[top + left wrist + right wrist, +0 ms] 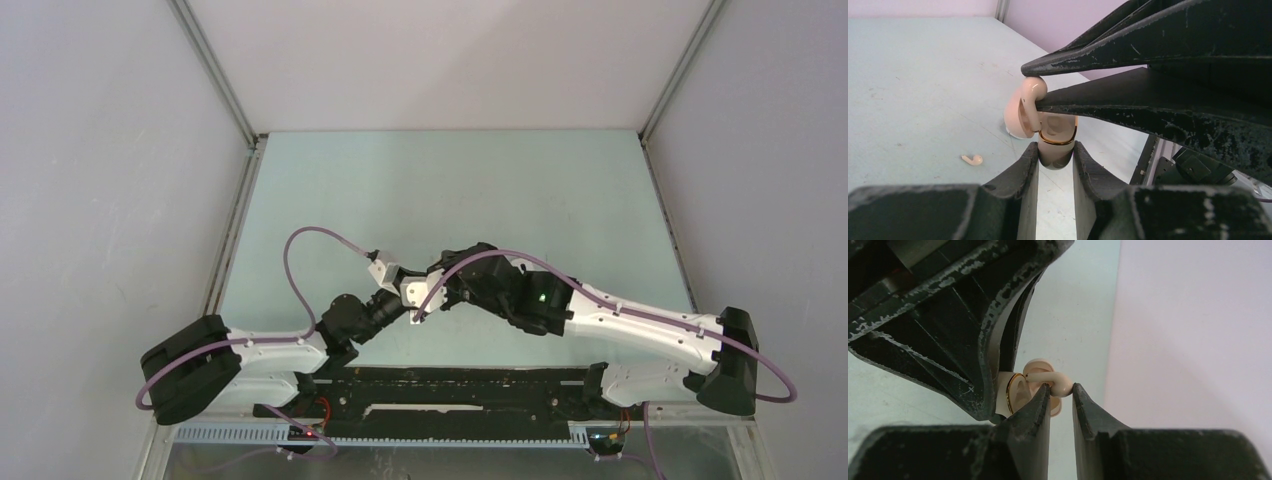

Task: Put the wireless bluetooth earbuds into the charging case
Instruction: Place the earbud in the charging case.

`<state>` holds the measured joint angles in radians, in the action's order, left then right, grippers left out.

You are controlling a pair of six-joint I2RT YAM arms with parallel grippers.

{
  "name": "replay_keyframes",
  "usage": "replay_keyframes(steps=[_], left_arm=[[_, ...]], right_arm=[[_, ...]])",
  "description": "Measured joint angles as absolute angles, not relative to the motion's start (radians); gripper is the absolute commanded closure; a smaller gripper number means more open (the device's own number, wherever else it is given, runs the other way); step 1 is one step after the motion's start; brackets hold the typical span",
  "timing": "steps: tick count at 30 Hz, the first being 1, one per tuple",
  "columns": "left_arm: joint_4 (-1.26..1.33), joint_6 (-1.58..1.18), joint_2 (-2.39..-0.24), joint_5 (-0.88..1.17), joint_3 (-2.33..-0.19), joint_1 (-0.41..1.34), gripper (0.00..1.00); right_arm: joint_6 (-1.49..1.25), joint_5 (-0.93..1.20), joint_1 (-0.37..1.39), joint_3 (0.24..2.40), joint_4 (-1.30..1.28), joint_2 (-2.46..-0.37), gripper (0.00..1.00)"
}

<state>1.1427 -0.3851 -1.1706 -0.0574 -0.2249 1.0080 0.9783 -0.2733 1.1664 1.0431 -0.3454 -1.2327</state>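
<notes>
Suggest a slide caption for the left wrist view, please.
Left hand grips a tan case, right hand holds an earbud against it, a second earbud lies on the table.

Pale green table (pixel 450 190), lightly scuffed. One tan earbud (pixel 972 159) lies loose on it, well apart from the far edge.

— What does the left claw (pixel 1055 148) have?

— A tan charging case (pixel 1056 131) with a gold band around it, pinched on both sides between the black fingers, its lid swung open to the left.

— And above the case?

— The right claw (pixel 1031 85) comes in from the case's right. Its two scuffed fingers are closed on a tan earbud (pixel 1031 91) at the top of the case.

— Anything else?

— Another earbud (pixel 972 159) lies loose on the pale counter (pixel 913 95), left of the case and well apart from it.
</notes>
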Motion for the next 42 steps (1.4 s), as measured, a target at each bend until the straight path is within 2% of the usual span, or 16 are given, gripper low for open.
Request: replay_keyframes(steps=[20, 42], left_arm=[[1.185, -0.41, -1.193, -0.059, -0.225, 1.008, 1.0], [1.214, -0.429, -1.217, -0.057, -0.225, 1.008, 1.0]], right_arm=[[0.998, -0.314, 1.179, 1.003, -0.289, -1.205, 1.0], [0.934, -0.267, 1.158, 1.012, -0.313, -1.194, 1.0]])
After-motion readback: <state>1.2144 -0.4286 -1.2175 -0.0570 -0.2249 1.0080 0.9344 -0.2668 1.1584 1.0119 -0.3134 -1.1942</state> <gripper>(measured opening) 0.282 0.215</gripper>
